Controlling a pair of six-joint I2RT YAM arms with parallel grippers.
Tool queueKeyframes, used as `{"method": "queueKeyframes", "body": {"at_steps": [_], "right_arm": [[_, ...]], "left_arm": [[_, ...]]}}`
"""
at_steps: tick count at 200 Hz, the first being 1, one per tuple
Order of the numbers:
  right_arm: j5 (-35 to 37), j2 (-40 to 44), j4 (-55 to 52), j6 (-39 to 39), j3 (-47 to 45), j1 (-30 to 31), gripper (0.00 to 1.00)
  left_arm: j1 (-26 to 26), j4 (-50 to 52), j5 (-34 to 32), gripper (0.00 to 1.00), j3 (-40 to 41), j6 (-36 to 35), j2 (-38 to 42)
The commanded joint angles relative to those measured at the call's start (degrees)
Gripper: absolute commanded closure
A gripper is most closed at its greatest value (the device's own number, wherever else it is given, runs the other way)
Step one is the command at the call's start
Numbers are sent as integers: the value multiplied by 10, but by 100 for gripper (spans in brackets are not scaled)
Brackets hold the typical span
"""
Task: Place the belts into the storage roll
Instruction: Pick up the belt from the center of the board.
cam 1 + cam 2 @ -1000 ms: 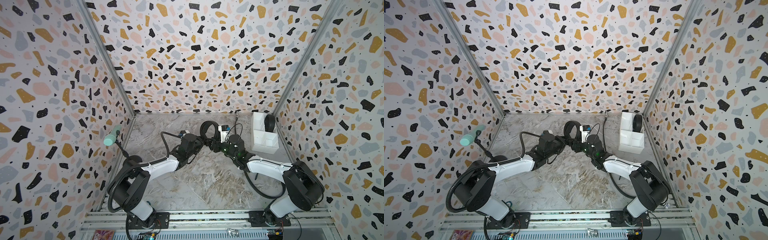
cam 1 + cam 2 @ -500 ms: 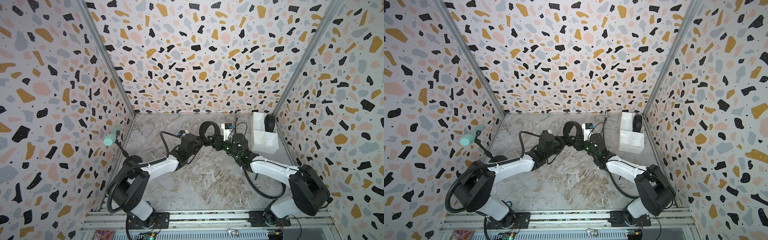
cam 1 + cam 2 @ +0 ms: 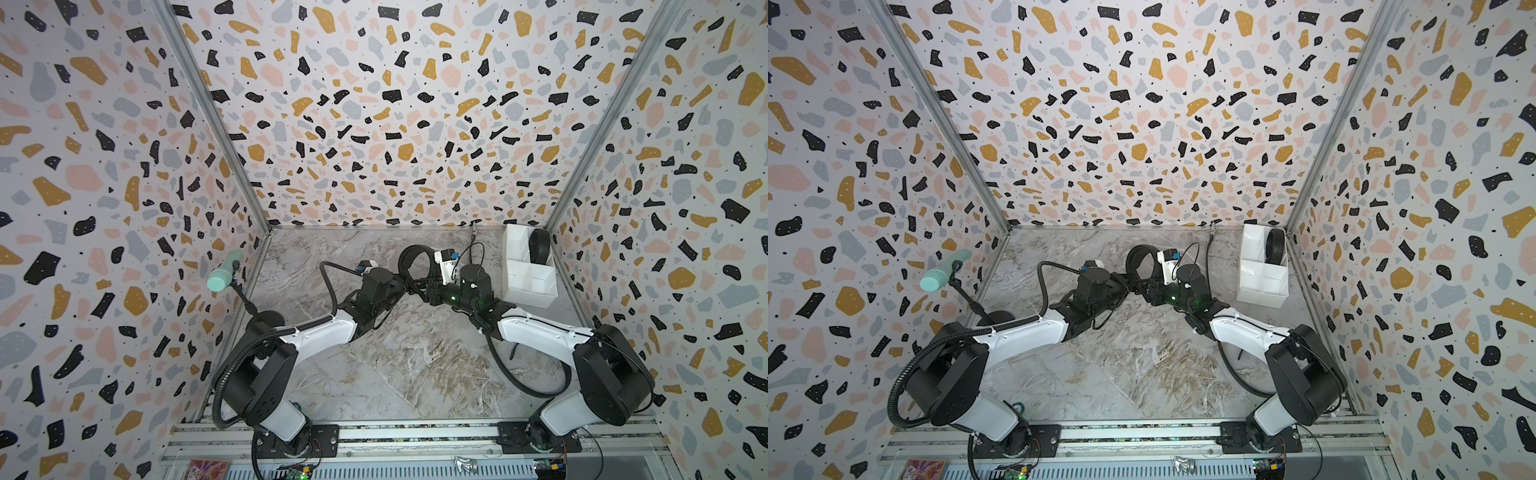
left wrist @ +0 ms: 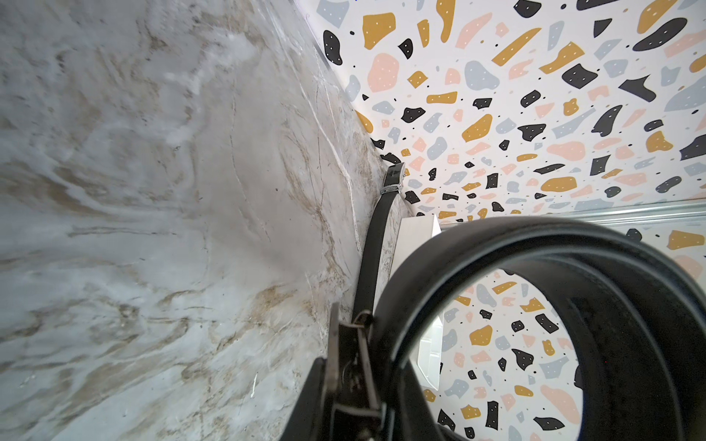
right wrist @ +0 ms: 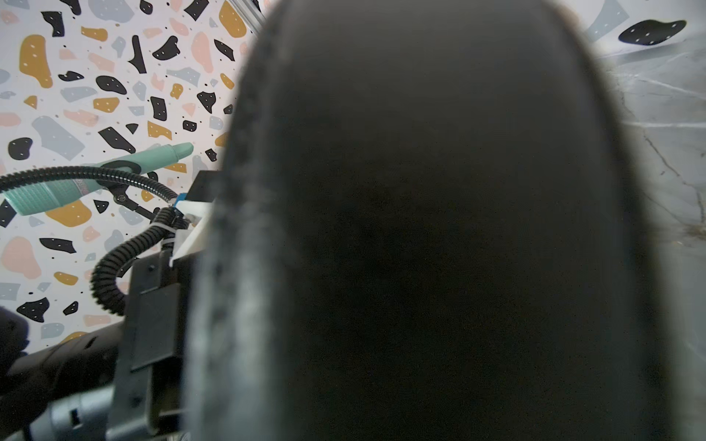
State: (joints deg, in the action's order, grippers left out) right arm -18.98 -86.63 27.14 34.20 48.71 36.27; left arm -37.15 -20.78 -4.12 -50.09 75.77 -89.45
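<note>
Fingers on the left gripper (image 3: 400, 286) read as pinched onto the coiled belt (image 4: 535, 238) at its buckle (image 4: 345, 362) end. Loop and buckle fill the spot where the tips meet in the left wrist view, though the pads themselves are hidden. Right gripper (image 3: 424, 289) meets the coil from the opposite side; strap against the lens blacks out its wrist view, so spread or clamped, cannot tell. Coil stands on edge over the table (image 3: 415, 365), toward the back, apart from the storage roll (image 3: 530, 297) in the corner on the right arm's side. One stowed belt (image 3: 539, 246) sits rolled in a far cell; the nearer cells look empty. Thin belt (image 4: 372, 263) lies near the box, its front end curving round in a hook, its silver buckle (image 4: 395, 177) by the back wall. Likely reason for two arms: a rolled strap springs open, and only a tight coil will fit a cell.
</note>
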Motion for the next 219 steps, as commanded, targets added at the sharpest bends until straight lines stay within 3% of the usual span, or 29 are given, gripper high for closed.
{"method": "queueKeyframes", "body": {"at_steps": [1,34,77,145,168,219], "right_arm": [[-24,2,-11,-4,21,0,52],[-30,-2,-7,0,23,0,56],[-26,1,-14,-1,25,1,74],[10,5,-72,-42,55,10,84],[41,4,-135,-76,87,9,87],[75,-5,-259,-143,164,-12,89]], "left_arm": [[-2,-45,-8,100,-17,-6,24],[-2,-44,-8,100,-17,-8,26],[-2,-42,-10,100,-15,-10,27],[-2,-47,1,100,-13,-6,19],[0,-54,6,75,-9,2,19],[7,-66,19,39,-3,12,34]]}}
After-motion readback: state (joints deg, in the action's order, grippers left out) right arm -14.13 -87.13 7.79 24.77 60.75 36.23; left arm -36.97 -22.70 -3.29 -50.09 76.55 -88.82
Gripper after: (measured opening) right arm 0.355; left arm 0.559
